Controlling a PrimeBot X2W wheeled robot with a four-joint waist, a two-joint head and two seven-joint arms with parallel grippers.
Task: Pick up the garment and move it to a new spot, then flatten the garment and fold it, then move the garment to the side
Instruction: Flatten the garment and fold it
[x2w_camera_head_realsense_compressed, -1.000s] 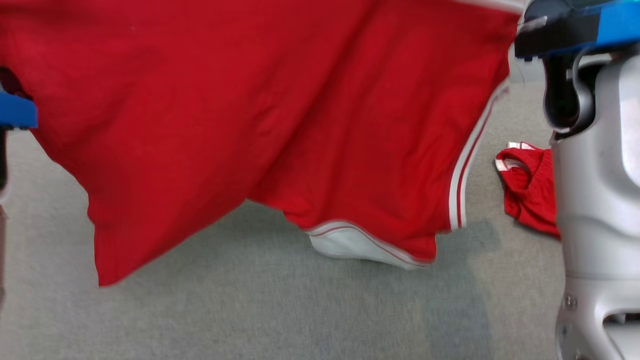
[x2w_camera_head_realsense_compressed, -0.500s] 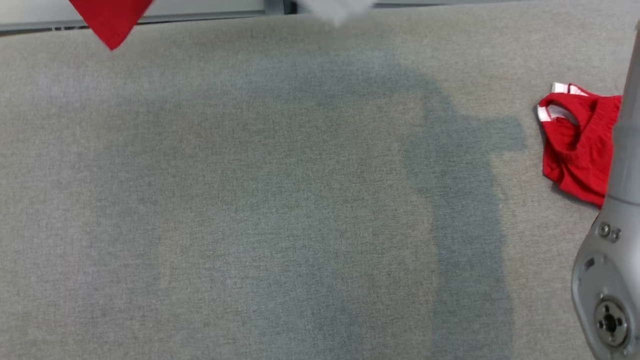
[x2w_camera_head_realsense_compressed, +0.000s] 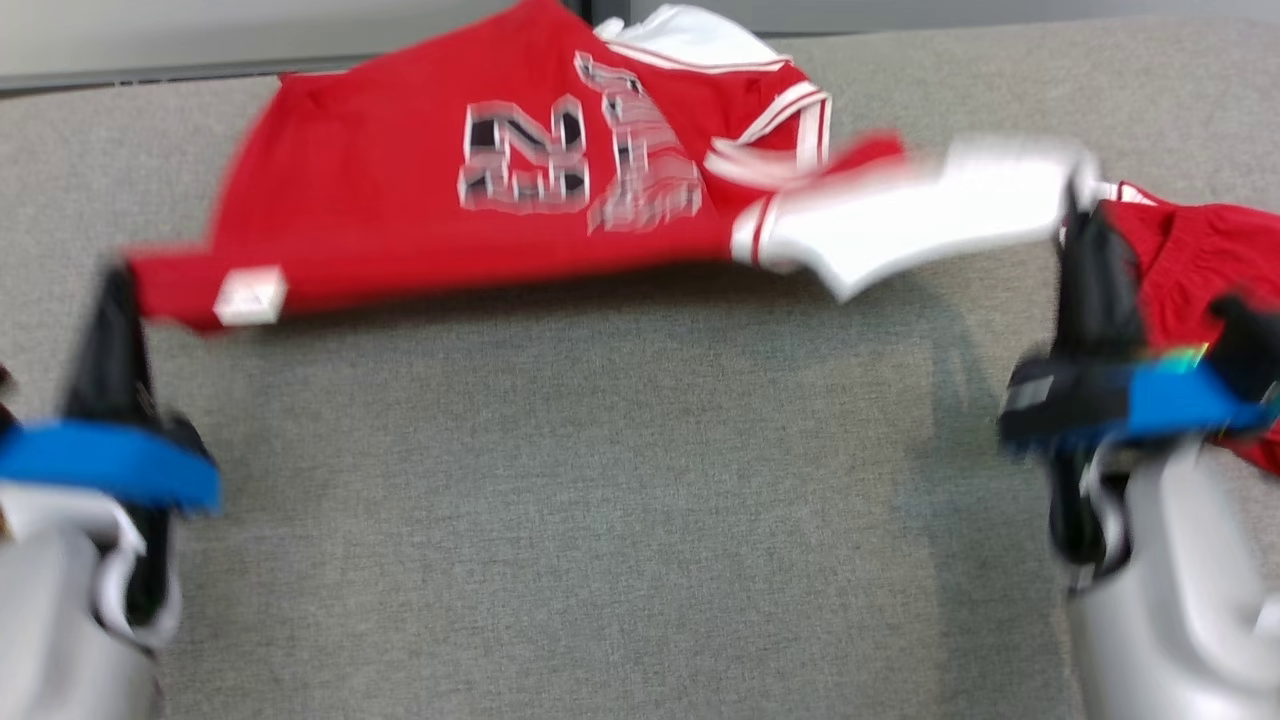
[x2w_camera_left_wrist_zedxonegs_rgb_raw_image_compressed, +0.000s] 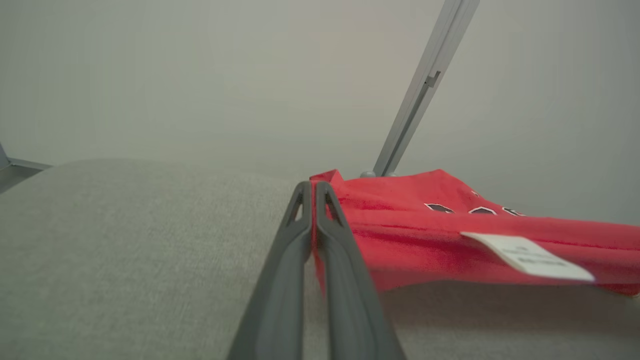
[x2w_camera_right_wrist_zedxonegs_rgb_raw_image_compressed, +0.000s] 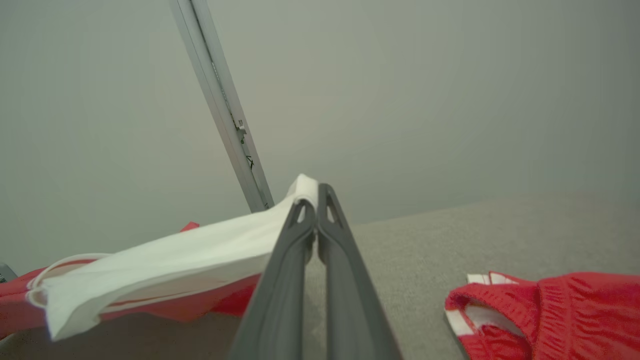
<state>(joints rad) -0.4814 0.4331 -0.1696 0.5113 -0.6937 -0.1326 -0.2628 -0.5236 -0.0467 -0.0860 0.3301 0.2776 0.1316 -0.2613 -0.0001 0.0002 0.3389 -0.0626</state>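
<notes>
The garment (x2w_camera_head_realsense_compressed: 380, 200) is a red jersey with white-edged black numbers and white trim, stretched just above the grey table along its far side. My left gripper (x2w_camera_head_realsense_compressed: 118, 290) is shut on its red hem corner near a white label (x2w_camera_head_realsense_compressed: 250, 297). The left wrist view shows that gripper (x2w_camera_left_wrist_zedxonegs_rgb_raw_image_compressed: 313, 189) pinching the red cloth (x2w_camera_left_wrist_zedxonegs_rgb_raw_image_compressed: 425, 235). My right gripper (x2w_camera_head_realsense_compressed: 1085, 205) is shut on the white sleeve (x2w_camera_head_realsense_compressed: 920, 215). In the right wrist view the gripper (x2w_camera_right_wrist_zedxonegs_rgb_raw_image_compressed: 314, 194) clamps the white fabric (x2w_camera_right_wrist_zedxonegs_rgb_raw_image_compressed: 175, 260), which sags to the left. The picture is blurred by motion.
A second red piece with white trim (x2w_camera_head_realsense_compressed: 1195, 250) lies crumpled on the table at the right, beside my right gripper, and appears again as red cloth (x2w_camera_right_wrist_zedxonegs_rgb_raw_image_compressed: 550, 310). The grey table (x2w_camera_head_realsense_compressed: 600, 500) reaches to a pale wall with a metal post (x2w_camera_left_wrist_zedxonegs_rgb_raw_image_compressed: 420, 100).
The head camera has shifted. The garment hung high and close a second ago, then only its corner showed at the top; now it is stretched low between both grippers, numbers up.
</notes>
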